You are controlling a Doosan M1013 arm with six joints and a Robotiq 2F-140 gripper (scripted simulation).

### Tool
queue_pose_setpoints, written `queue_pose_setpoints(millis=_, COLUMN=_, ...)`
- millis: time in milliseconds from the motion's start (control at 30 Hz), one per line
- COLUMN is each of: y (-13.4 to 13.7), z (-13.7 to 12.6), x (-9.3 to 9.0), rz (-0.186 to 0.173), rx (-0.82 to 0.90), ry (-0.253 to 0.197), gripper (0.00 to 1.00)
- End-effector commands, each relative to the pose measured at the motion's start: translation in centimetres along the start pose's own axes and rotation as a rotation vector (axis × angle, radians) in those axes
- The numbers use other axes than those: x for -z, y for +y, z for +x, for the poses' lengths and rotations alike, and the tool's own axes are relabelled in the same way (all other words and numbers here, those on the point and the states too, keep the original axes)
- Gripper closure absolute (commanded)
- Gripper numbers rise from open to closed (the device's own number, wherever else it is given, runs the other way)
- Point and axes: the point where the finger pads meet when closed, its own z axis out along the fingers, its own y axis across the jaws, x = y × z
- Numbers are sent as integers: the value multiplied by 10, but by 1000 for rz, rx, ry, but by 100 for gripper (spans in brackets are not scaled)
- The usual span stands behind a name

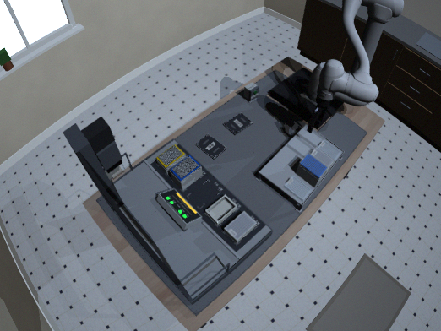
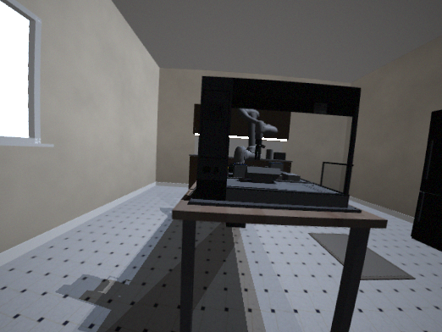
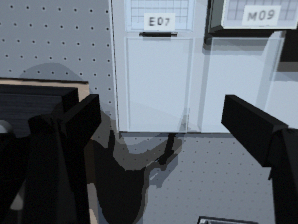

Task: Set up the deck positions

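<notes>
My gripper hangs open and empty over the far end of the shelf unit SHELF. In the wrist view its two dark fingers stand wide apart, above a clear flat cover that lies below an item labelled E07. An item labelled M09 sits to the right. On the deck row there are a sealed block, an open reservoir, an empty position, a blue-framed tip rack and a yellow-framed tip rack.
A rack with a blue top and a pale plate stand on SHELF. Two dark nests lie mid-table. A small box stands at the far edge. A panel with green lights and a tall dark gantry flank the deck.
</notes>
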Motion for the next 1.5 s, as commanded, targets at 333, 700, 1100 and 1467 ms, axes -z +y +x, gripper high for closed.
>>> queue_pose_setpoints(millis=333, y=1, z=1, x=24, rz=-1, rx=-10, ry=2, gripper=21)
queue_pose_setpoints(millis=700, y=1, z=1, x=39, rz=-1, rx=-10, ry=2, gripper=21)
queue_pose_setpoints(millis=1100, y=1, z=1, x=55, rz=-1, rx=-10, ry=2, gripper=21)
queue_pose_setpoints(millis=1467, y=0, z=1, x=74, rz=-1, rx=-10, ry=2, gripper=21)
